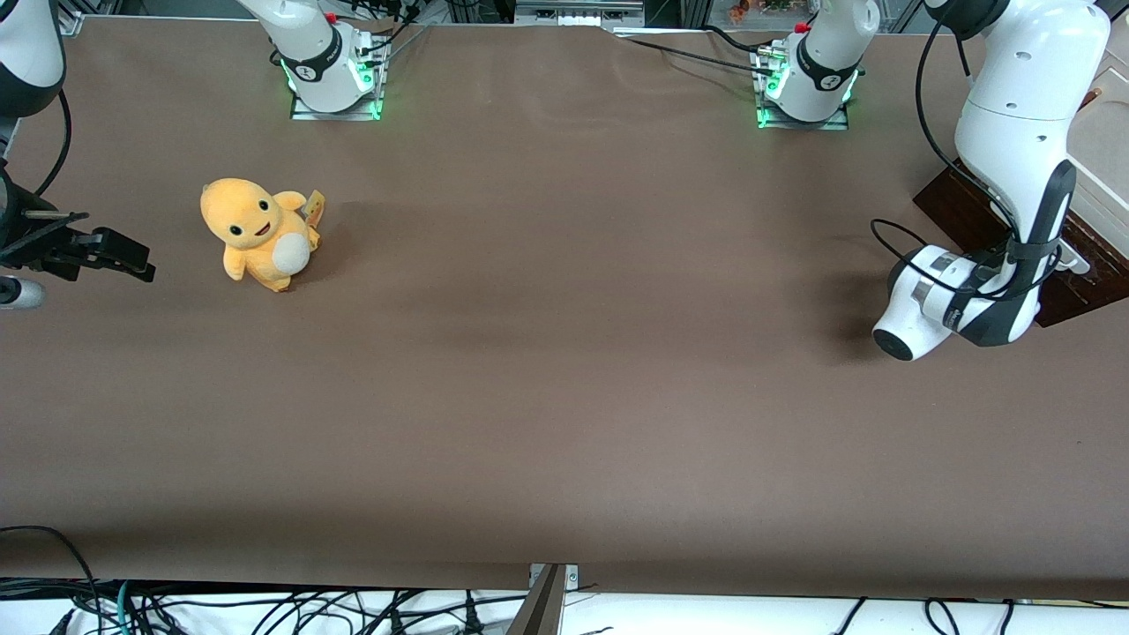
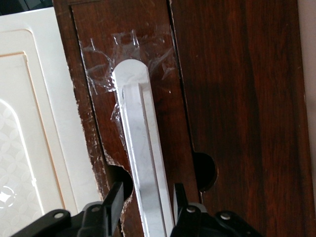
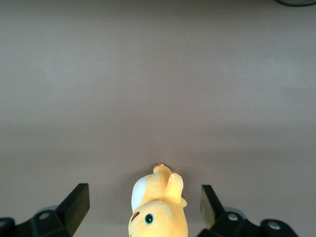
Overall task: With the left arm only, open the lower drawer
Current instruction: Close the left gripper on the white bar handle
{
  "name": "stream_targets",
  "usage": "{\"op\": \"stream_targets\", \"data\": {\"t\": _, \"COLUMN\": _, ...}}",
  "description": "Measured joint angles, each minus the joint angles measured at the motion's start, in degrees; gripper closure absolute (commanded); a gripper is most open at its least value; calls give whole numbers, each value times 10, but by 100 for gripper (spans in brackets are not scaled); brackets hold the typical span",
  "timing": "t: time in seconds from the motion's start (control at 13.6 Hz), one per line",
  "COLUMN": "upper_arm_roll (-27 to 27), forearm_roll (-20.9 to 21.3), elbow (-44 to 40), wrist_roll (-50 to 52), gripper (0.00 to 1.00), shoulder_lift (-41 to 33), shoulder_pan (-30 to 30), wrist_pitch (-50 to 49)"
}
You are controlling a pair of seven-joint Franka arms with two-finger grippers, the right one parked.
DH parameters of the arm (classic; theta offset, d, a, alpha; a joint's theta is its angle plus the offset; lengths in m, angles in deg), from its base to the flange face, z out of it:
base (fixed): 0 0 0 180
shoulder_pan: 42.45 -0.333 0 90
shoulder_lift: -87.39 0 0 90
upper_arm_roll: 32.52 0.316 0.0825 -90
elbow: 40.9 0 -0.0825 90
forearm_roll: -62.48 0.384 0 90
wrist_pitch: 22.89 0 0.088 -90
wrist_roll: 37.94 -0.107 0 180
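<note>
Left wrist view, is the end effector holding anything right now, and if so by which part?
Nothing is clamped yet. The end effector is open, one finger on each side of the white bar handle on the lower drawer, with gaps showing at both fingers.

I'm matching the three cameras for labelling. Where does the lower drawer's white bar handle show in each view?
Front view: only its end is visible, beside the left arm, which partly covers the dark wooden cabinet at the table's working-arm end.
Left wrist view: the white bar handle runs along the lower drawer, between the fingers of the open gripper.
Right wrist view: not in it.
Shared landmark: the dark wood.
</note>
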Motion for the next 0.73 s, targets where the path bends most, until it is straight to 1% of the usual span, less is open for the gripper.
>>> {"op": "stream_targets", "data": {"t": 0.37, "upper_arm_roll": 0, "forearm_roll": 0, "elbow": 2, "wrist_roll": 41, "gripper": 52, "shoulder_lift": 3, "shoulder_pan": 0, "wrist_pitch": 0}}
{"op": "stream_targets", "data": {"t": 0.73, "upper_arm_roll": 0, "forearm_roll": 0, "elbow": 3, "wrist_roll": 48, "gripper": 68, "shoulder_lift": 5, "shoulder_pan": 0, "wrist_pitch": 0}}
